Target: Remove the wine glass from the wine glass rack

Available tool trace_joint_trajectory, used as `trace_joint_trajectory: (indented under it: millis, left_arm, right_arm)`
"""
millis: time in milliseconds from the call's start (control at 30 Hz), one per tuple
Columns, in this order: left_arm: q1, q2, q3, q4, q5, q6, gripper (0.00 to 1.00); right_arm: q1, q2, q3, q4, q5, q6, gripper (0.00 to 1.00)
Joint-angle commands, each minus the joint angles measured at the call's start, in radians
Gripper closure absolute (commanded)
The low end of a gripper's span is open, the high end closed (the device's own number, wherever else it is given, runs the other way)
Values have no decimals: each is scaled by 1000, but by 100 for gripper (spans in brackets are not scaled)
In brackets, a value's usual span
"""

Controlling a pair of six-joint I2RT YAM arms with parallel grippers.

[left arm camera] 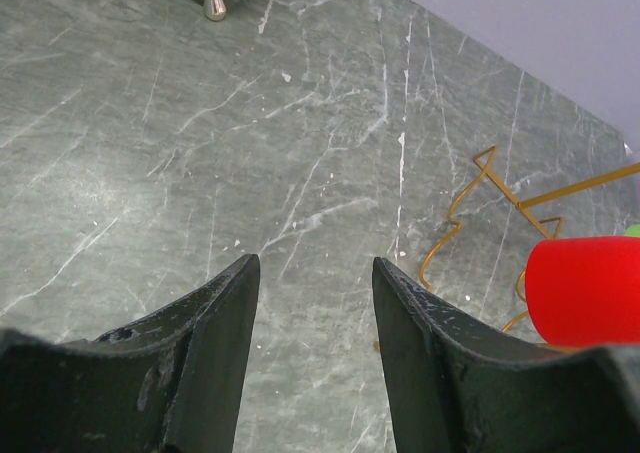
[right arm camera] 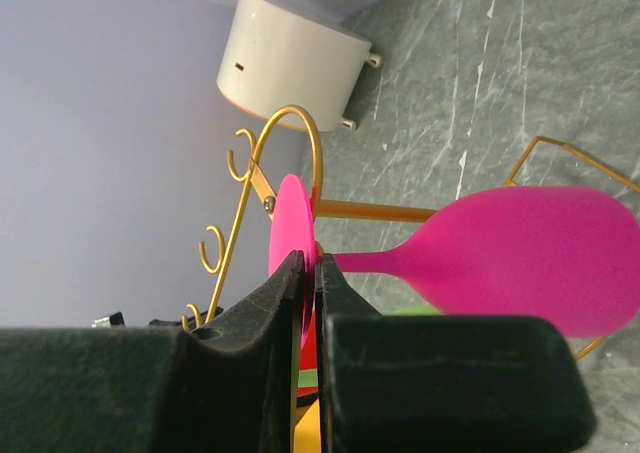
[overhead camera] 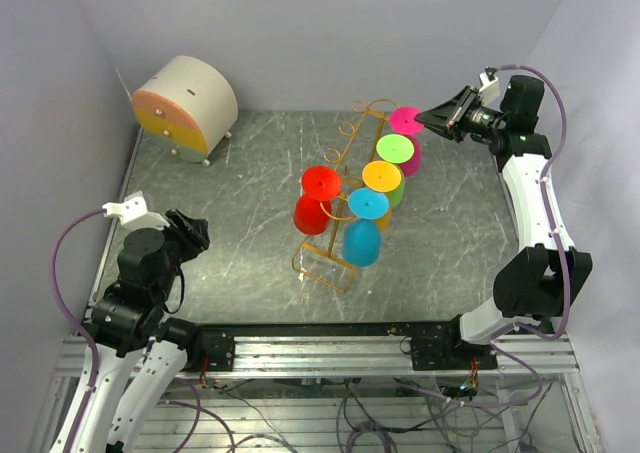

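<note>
— Left gripper (left arm camera: 315,265) first, since it sits closest, at the near-left corner. Its fingers are apart with nothing between them, only bare tabletop (left arm camera: 200,123) below. Any danger there?

— Little. It hangs well apart from the wine glass rack (overhead camera: 340,153), which runs from mid-table toward the far edge. The red glass (overhead camera: 318,198) on the rack's left side is the nearest thing to it.

— And the right gripper (right arm camera: 309,263)?

— It is up by the rack's arched top, toward the far-right corner, clamped on the thin foot disc of the magenta wine glass (right arm camera: 530,258). The bowl hangs below and the stem lies just beside the gold wire. I judge the glass is not yet free of its hook.

— So what goes wrong from here?

— The pinch is on the edge of a thin disc, so a quick pull could let the glass pivot or slip out. If the stem drags on the loop, the light rack may tip or slide. That could shake the green glass (overhead camera: 395,151), yellow glass (overhead camera: 382,176) and blue glass (overhead camera: 362,235) loose.

— And the round drawer box (overhead camera: 185,108) in the far-left corner?

— It is well apart from all of this and at no risk.
</note>
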Motion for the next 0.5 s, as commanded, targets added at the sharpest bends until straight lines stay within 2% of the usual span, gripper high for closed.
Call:
trace_joint_trajectory:
  millis: [0, 467]
  left_arm:
    - [-10, 3, 14, 11, -19, -10, 40]
    - [-10, 6, 15, 11, -17, -8, 40]
  right_arm:
    - [1, -40, 20, 31, 27, 14, 98]
    - [-2, -101, -65, 142, 20, 127, 100]
